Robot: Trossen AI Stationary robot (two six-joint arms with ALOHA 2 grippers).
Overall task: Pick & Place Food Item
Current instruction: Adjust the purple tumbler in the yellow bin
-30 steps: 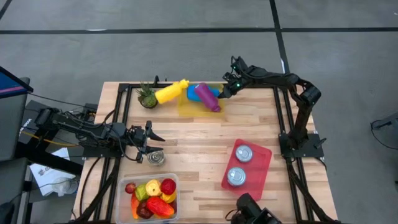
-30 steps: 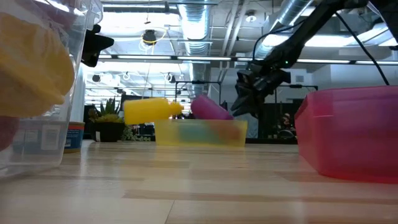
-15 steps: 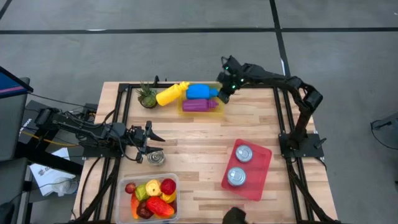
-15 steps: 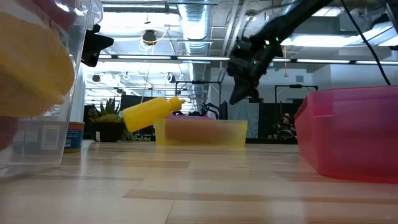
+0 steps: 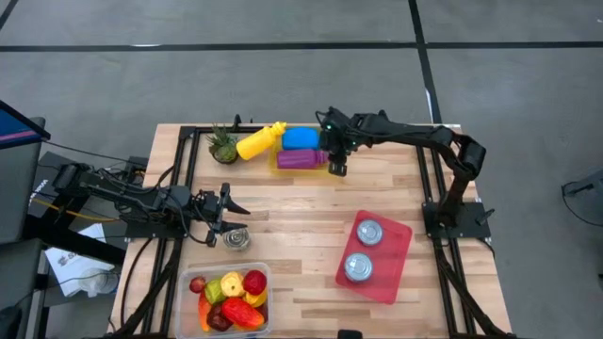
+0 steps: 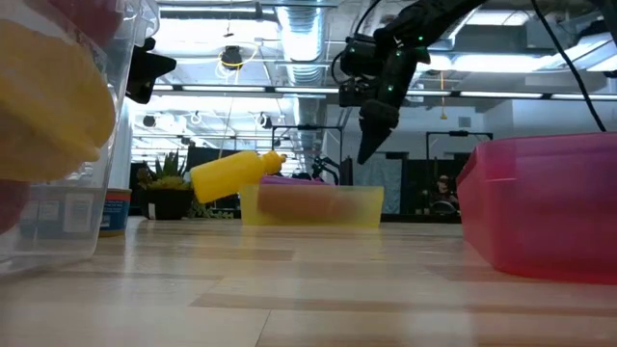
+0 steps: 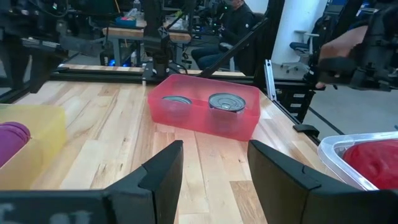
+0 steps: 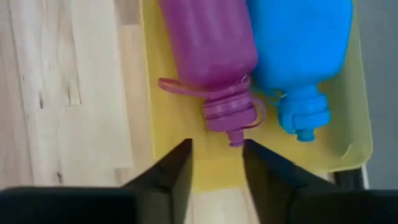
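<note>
My wooden bench point(image 5: 301, 202) sits on a dark frame over grey floor. A small potted plant point(image 5: 223, 146) stands at its far left corner. Toward the near right, a red tray point(image 5: 391, 247) holds two silver cans point(image 5: 368, 232), side by side and upright. A seated person point(image 7: 239, 22) shows in the room beyond.

Low view: clear tub point(image 6: 67, 125) at near left was cut off by the frame edge, its contents only a yellow blur. Red bin point(image 6: 540, 207) ran off the right edge; its cans were hidden behind its wall. Purple bottle point(image 6: 289, 179) showed only as a sliver above the yellow tray point(image 6: 310, 205); blue bottle point(image 5: 300, 138) was not visible there. Left wrist view: tray and clear tub both cropped at the edges. Right wrist view: bottle bodies cut off; fingertips in frame.
</note>
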